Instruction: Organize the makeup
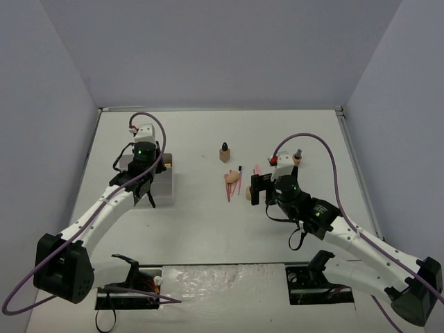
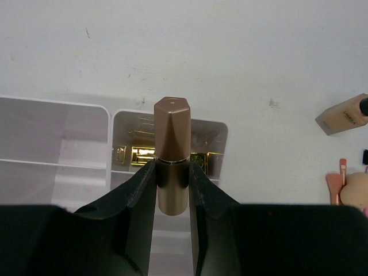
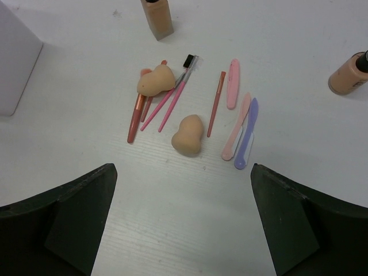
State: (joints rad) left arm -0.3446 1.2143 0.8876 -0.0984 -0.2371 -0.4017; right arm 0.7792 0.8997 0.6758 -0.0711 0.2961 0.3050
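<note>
My left gripper (image 2: 172, 170) is shut on a bronze lipstick tube (image 2: 171, 131), held upright over a compartment of the white organizer (image 2: 109, 125) where gold-trimmed lipstick tubes (image 2: 142, 154) lie. From above, this gripper (image 1: 142, 183) hangs at the organizer (image 1: 165, 190). My right gripper (image 3: 183, 170) is open and holds nothing, hovering just short of the loose makeup: two peach sponges (image 3: 187, 135) (image 3: 155, 80), pink brushes (image 3: 171, 104), a thin red stick (image 3: 216, 103), and pink (image 3: 232, 91), peach (image 3: 237, 133) and lilac (image 3: 247, 142) sticks.
A square tan bottle (image 3: 157, 19) stands behind the pile and a round tan bottle (image 3: 347, 75) stands to the far right. In the top view they are the bottle (image 1: 225, 152) at centre and the bottle (image 1: 297, 158) beside the right arm. The organizer's corner (image 3: 14, 63) shows at the left.
</note>
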